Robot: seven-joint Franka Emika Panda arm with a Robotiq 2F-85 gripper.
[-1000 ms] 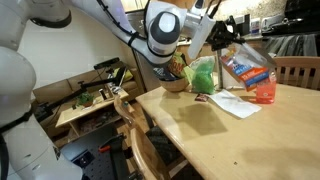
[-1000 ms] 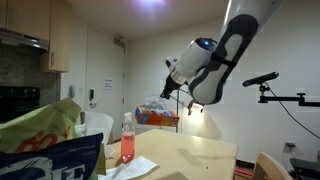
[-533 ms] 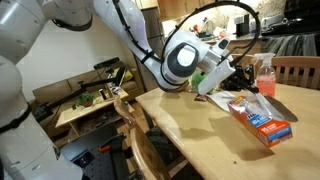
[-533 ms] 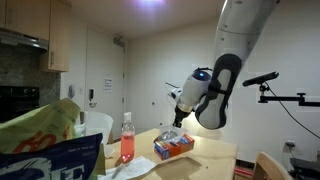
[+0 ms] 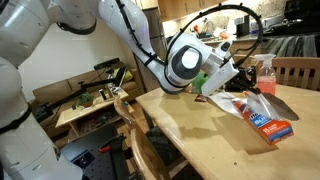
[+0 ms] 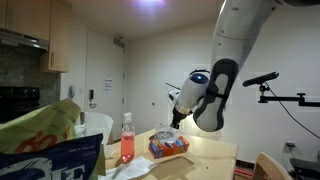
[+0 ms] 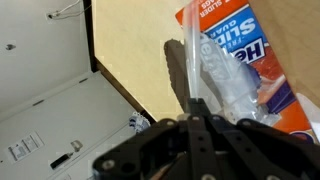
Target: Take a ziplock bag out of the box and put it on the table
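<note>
Lying flat on the table (image 5: 200, 140), the box (image 5: 265, 120) rests just below the gripper (image 7: 194, 104); in the wrist view the jaws are pinched together on the clear bag (image 7: 224, 86), which drapes across the box; a pink bottle (image 6: 127, 140) stands nearby.

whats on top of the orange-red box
A clear limp plastic ziplock bag lies across the orange-red cardboard box, pinched by the dark fingers. The lettering beneath it is partly covered.
</note>
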